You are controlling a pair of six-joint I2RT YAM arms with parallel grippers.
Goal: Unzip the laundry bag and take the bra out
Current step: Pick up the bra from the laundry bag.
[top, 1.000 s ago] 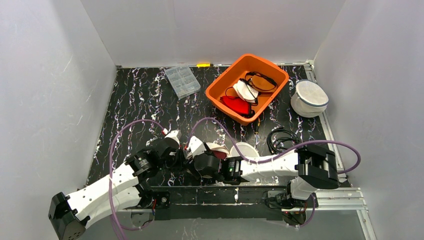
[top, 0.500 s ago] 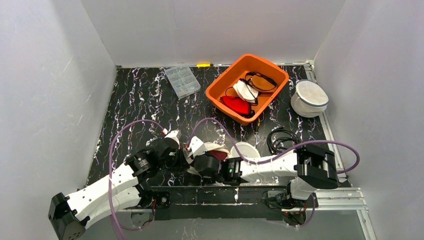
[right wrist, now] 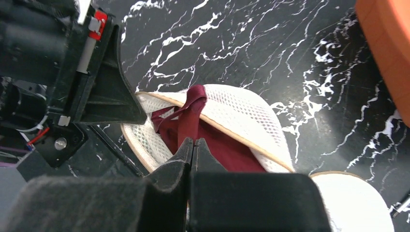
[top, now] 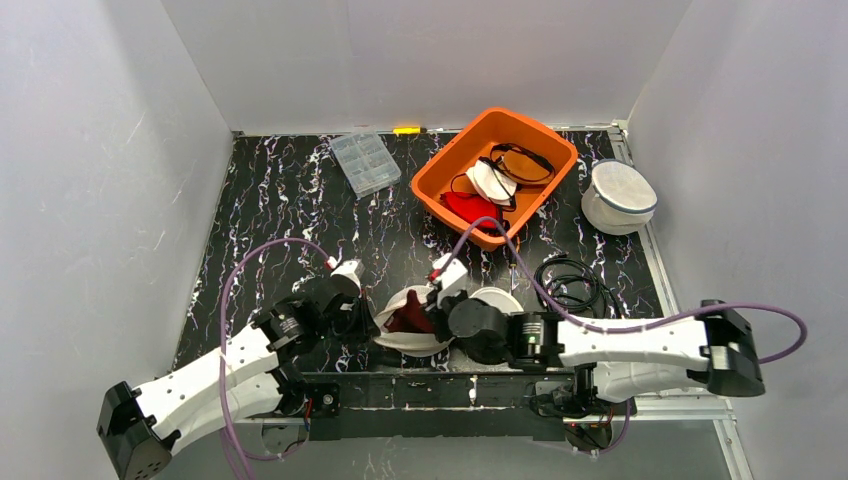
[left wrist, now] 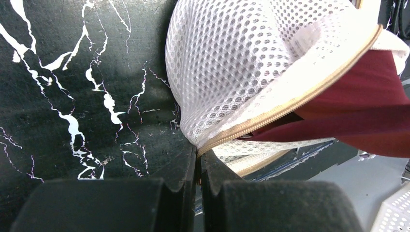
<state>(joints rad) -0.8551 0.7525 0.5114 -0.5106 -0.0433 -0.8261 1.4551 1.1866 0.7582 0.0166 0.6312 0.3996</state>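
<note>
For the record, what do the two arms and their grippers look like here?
The left arm and right arm have white shells with black joint housings. A purple cable runs along each, with a red-tipped connector near the wrist. The left gripper and right gripper have black wedge-shaped fingers tapering to narrow tips.

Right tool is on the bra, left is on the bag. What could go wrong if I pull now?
The right tool pinches only a thin strap of the bra; it may slip out.
The left tool holds just a corner of the laundry bag; the bag may lift along.
Fabric could snag on the zipper.
</note>
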